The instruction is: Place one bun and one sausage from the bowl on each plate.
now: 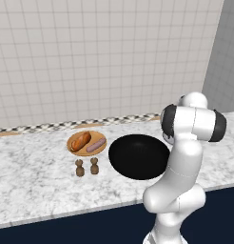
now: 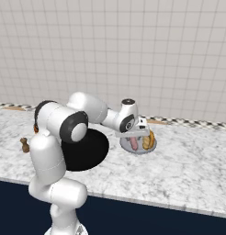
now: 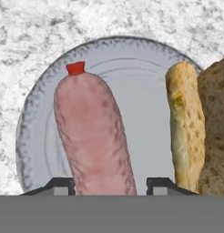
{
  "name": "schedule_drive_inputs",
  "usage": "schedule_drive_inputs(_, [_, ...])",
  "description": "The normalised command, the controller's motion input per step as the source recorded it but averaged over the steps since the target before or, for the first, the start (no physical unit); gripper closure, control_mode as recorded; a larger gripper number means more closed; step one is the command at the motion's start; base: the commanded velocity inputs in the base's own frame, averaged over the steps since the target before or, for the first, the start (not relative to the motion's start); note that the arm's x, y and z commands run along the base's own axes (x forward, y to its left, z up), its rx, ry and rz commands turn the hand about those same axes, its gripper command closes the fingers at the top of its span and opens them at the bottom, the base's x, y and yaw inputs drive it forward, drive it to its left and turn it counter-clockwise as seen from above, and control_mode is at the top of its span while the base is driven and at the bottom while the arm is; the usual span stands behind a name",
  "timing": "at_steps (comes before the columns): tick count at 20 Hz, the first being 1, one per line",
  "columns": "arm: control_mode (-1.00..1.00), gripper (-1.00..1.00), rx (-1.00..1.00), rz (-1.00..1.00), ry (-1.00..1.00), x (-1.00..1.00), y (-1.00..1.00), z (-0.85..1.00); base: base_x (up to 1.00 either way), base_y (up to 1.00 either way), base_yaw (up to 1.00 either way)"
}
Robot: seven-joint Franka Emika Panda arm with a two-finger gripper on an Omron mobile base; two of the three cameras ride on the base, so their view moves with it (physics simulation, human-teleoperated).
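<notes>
The grey plate lies right under my gripper. A pink sausage with a red tip lies on it, its near end between my fingertips. The left tip touches it and a narrow gap shows at the right tip, so the jaws stand slightly open. A golden bun lies beside the sausage on the same plate. From the right base, my gripper hovers low over the grey plate. The tan wooden plate holds a bun and a sausage. The black bowl sits between the plates.
Two small brown shakers stand in front of the wooden plate. A tiled wall runs behind the marble counter. The counter's front edge drops to dark cabinets. My own arm hides the counter's right part in the left base view.
</notes>
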Motion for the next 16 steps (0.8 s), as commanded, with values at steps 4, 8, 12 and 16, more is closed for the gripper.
schedule_drive_inputs(4, [-1.0, -1.0, 0.0, 0.0, -0.12, 0.03, 0.0, 0.23, 0.0, 0.0, 0.0])
schedule_drive_inputs(8, [-1.0, -1.0, 0.04, 0.0, -0.11, -0.85, 0.08, 0.94, 0.0, 0.0, 0.0])
schedule_drive_inputs(12, [-1.0, -1.0, 0.09, -0.01, 0.07, -1.0, 0.51, 1.0, 0.0, 0.0, 0.0])
schedule_drive_inputs(16, [-1.0, -1.0, 0.03, -0.05, 0.22, -1.0, 0.31, 1.0, 0.0, 0.0, 0.0])
